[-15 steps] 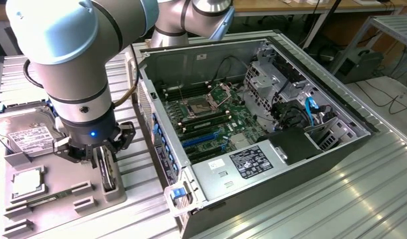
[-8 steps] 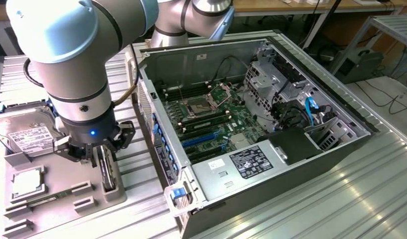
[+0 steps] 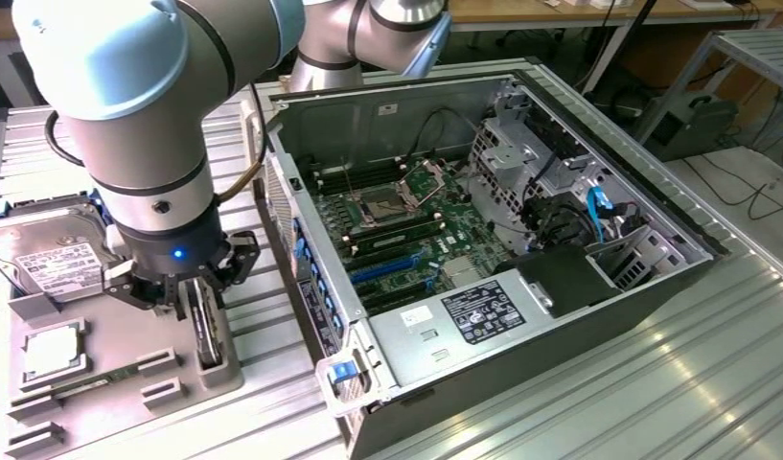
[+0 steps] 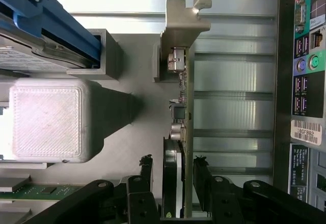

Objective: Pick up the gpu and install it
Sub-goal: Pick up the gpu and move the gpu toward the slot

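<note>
The thin dark gpu (image 4: 187,96) with a silver bracket (image 4: 186,18) is not yet pinched by the spread black gripper (image 4: 173,162) and could be tipped by a crooked pinch.

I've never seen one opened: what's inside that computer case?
A green motherboard with a processor socket, blue slots, cables and a labelled silver box; whatever lies beneath that box is hidden.

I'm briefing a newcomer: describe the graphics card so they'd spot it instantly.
Beside the open black computer case, on the exterior view's left, lies a grey parts tray. The gpu is the thin dark card standing on edge in it beneath the gripper, silver bracket at one end, unlike the boxy white-labelled hard drive.
</note>
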{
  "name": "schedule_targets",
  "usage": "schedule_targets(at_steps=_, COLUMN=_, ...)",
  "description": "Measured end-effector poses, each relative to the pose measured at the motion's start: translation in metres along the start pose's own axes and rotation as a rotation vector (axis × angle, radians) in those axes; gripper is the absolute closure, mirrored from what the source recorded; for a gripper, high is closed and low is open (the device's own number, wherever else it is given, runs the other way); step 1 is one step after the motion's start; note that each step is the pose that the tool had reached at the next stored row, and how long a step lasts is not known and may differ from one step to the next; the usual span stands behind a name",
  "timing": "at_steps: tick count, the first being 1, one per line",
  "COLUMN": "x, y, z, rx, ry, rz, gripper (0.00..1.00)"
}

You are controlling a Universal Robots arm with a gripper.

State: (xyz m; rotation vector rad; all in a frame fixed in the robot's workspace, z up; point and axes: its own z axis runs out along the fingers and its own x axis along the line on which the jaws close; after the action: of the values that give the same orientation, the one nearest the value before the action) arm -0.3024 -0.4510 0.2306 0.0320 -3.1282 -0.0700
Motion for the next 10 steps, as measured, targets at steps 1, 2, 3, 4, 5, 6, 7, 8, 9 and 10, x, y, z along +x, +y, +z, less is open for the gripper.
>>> schedule_targets(at_steps=1, x=0.0000, y=0.0000, z=0.0000, rx=0.0000, ry=0.0000, rz=0.000, gripper=0.55)
schedule_targets(at_steps=2, x=0.0000, y=0.0000, z=0.0000, rx=0.0000, ry=0.0000, rz=0.000, gripper=0.56)
schedule_targets(at_steps=3, x=0.0000, y=0.0000, z=0.0000, rx=0.0000, ry=0.0000, rz=0.000, gripper=0.56)
schedule_targets(at_steps=4, x=0.0000, y=0.0000, z=0.0000, rx=0.0001, ry=0.0000, rz=0.000, gripper=0.64)
schedule_targets(at_steps=5, x=0.0000, y=0.0000, z=0.0000, rx=0.0001, ry=0.0001, rz=0.000, gripper=0.64)
schedule_targets(at_steps=6, x=0.0000, y=0.0000, z=0.0000, rx=0.0001, ry=0.0001, rz=0.000, gripper=0.64)
schedule_targets(at_steps=7, x=0.0000, y=0.0000, z=0.0001, rx=0.0001, ry=0.0000, rz=0.000, gripper=0.65)
schedule_targets(at_steps=8, x=0.0000, y=0.0000, z=0.0000, rx=0.0002, ry=0.0002, rz=0.000, gripper=0.65)
schedule_targets(at_steps=9, x=0.0000, y=0.0000, z=0.0000, rx=0.0002, ry=0.0002, rz=0.000, gripper=0.72)
schedule_targets(at_steps=10, x=0.0000, y=0.0000, z=0.0001, rx=0.0002, ry=0.0002, rz=0.000, gripper=0.72)
